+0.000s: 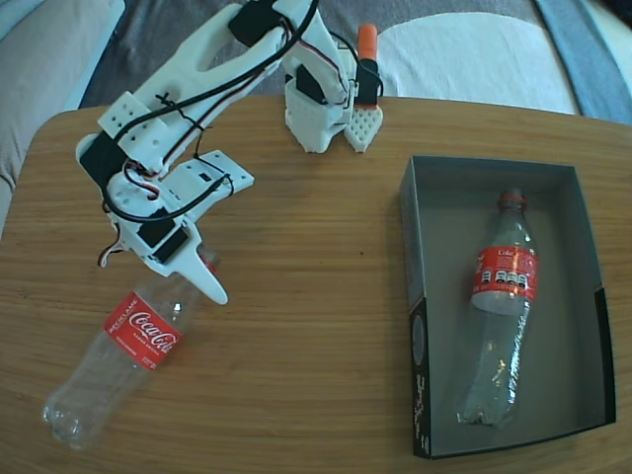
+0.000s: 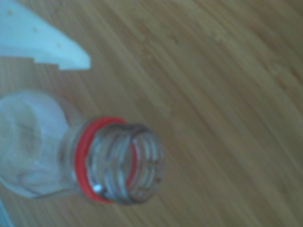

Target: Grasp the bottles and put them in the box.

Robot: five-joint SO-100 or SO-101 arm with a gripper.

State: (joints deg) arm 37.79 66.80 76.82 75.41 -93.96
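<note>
Near the tabletop's (image 1: 316, 326) front-left corner, a clear, thin-walled bottle (image 1: 123, 351) lies capless (threaded neck, red ring), the white gripper (image 1: 197, 269) open over its neck. Closing on that stiff neck seems wiser than on the crushable body. Another bottle (image 1: 502, 306) lies in the grey-lined cardboard box (image 1: 583, 212) by the right edge.

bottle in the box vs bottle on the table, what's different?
Place: the boxed bottle lies inside the box; the table bottle lies on bare wood under the end effector.
Pose: boxed bottle lies roughly along the box; table bottle lies diagonally.
Shared: both clear, lying down, red label, red neck ring.
</note>
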